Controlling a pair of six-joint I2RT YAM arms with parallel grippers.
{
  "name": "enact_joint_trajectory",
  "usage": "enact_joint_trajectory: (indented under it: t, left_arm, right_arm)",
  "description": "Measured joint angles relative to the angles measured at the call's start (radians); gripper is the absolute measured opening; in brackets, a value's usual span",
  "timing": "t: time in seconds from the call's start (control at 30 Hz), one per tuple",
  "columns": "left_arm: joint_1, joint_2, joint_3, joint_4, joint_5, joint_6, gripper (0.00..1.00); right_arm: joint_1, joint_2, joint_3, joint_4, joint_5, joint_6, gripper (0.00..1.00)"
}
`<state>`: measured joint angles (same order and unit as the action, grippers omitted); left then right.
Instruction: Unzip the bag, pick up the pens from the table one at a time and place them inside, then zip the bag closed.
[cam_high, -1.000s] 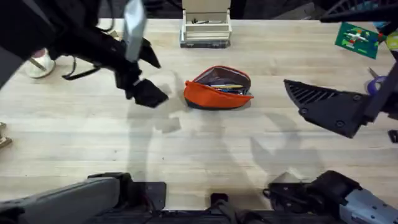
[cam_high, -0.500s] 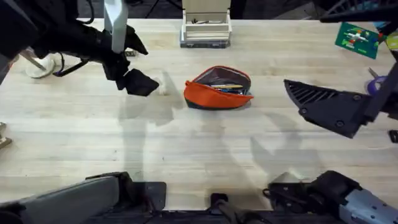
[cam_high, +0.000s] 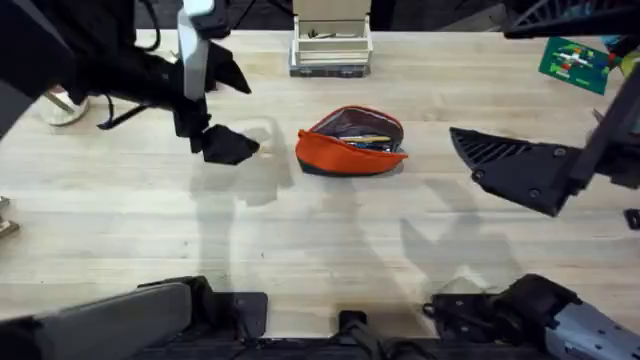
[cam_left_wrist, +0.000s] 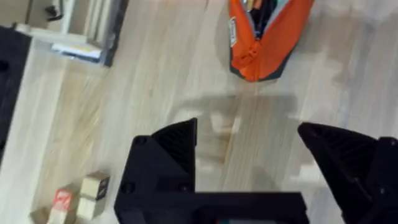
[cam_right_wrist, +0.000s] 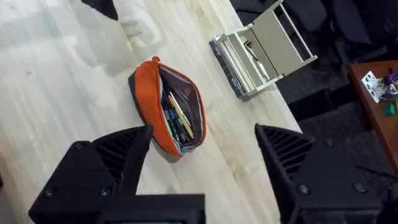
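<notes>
Bag (cam_high: 351, 141) first: you have one, orange with a dark base, lying on the desk (cam_high: 320, 240) about midway between the left and right edges and nearer the far edge than the near one. Its zipper is undone and the mouth gapes, so from the right wrist view you can look straight in. Several slim things lie inside along its length; you can pick out a yellow one and some dark ones, but you cannot count the pens among them or tell them apart.

Your left gripper (cam_high: 222, 140) hangs over the desk to the left of the bag, apart from it. In its own wrist view the jaws stand wide apart with bare wood between them, and the bag's zipper end (cam_left_wrist: 264, 37) lies beyond the fingers, not touched.

Your right gripper (cam_high: 505, 165) sits to the right of the bag, well apart from it, nearer the right edge. Its jaws are also spread wide and hold nothing; the bag (cam_right_wrist: 169, 115) shows between and beyond the two fingers.

One metal tray (cam_high: 331, 45) with an upright back stands at the far edge, straight behind the bag. One green card (cam_high: 573, 62) lies by the far right corner.
</notes>
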<state>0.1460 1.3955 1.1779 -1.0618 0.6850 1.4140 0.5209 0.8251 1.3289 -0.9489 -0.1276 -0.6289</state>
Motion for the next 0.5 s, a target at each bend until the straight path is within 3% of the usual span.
enact_joint_trajectory:
  t: [0.3,0.5]
  left_arm:
    - [0.091,0.136,-0.024,0.000,0.153,0.144,0.993]
    - [0.117,0.235,-0.024,0.000,0.228,0.217,0.993]
  right_arm:
    - [0.000,0.006,0.000,0.000,-0.001,0.000,0.998]
    - [0.000,0.035,0.000,0.001,-0.049,0.000,0.998]
